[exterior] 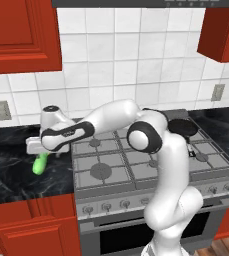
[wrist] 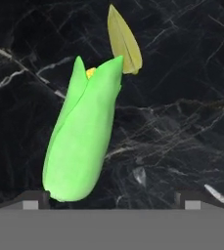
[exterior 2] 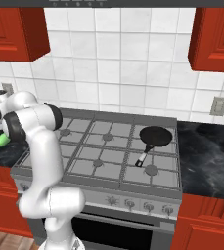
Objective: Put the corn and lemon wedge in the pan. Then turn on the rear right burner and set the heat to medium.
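Corn [wrist: 81,136], bright green, long and fat, thin at one end, with a bit of yellow at the tip, lying flat on the black marbled surface [wrist: 182,122] left of the stove [exterior: 136,165]. Lemon wedge [wrist: 124,41], small, yellow, pointed, touching the corn's thin end. Tool [wrist: 112,199] right over the corn, tips wide apart, nothing between them.

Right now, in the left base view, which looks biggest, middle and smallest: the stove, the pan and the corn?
1. The stove, by far the largest.
2. The pan, though the arm hides part of it.
3. The corn, smallest as seen, but the tool above covers some of it, so its ranking against the pan is unsure.
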Robot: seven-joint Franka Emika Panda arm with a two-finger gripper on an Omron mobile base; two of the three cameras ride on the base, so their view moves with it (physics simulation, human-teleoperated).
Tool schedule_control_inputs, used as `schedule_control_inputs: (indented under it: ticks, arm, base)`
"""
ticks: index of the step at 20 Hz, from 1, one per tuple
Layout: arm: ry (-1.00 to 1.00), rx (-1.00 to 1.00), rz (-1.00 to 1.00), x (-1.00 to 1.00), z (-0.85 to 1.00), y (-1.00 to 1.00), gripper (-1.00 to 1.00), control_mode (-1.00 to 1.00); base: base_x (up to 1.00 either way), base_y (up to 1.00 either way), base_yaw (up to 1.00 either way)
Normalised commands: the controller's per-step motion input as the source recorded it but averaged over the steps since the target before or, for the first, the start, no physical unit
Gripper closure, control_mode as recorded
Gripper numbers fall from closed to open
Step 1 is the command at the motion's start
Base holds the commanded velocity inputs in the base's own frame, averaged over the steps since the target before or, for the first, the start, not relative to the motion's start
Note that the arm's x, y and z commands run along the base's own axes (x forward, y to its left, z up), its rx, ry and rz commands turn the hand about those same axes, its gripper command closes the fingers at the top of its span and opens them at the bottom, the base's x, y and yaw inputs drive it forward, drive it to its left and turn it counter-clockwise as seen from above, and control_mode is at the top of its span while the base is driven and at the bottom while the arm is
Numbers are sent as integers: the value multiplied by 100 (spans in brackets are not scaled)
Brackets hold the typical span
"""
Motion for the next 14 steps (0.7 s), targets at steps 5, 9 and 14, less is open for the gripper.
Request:
schedule_control_inputs:
  ticks: [5, 9, 14]
  arm:
    - [0, 0, 0, 2, -12, 10, -100, -100]
    - [0, 0, 0, 7, -11, 13, -100, -100]
    - [0, 0, 0, 28, -7, 23, -100, -100]
  base:
    - [0, 0, 0]
    - [0, 0, 0]
    - [0, 0, 0]
